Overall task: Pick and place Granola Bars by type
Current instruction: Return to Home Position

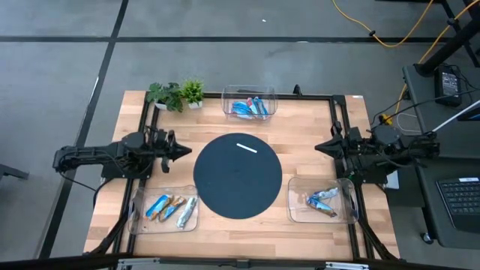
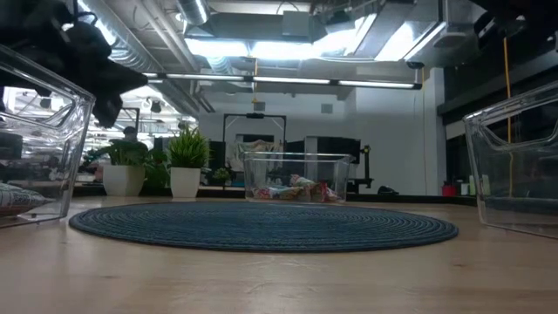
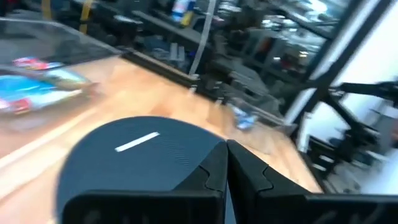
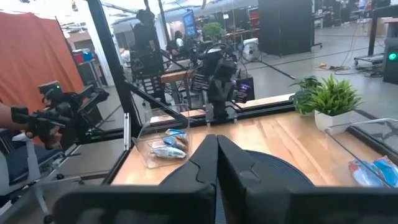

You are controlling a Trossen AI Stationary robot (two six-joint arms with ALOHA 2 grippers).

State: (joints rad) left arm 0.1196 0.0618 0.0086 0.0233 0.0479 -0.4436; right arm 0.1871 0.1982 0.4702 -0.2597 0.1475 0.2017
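wooden table [image 1: 247, 236] | round dark mat [image 1: 238, 186] centre | three clear bins [image 1: 228, 105] | potted plants [image 1: 165, 95], seemingly two

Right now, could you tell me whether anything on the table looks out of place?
Only a thin white strip lying loose on the round dark woven mat; every visible granola bar sits inside a clear bin.

Bright, even light from overhead falls on the wooden table [image 1: 307, 142], and the shadows on it are soft and faint. In the low view, ceiling light panels [image 2: 261, 44] at twelve o'clock blaze almost white. They backlight the potted plants [image 2: 166, 161] and glint off the transparent bin [image 2: 52, 131] at nine o'clock. The round dark mat [image 1: 238, 175] looks matte.
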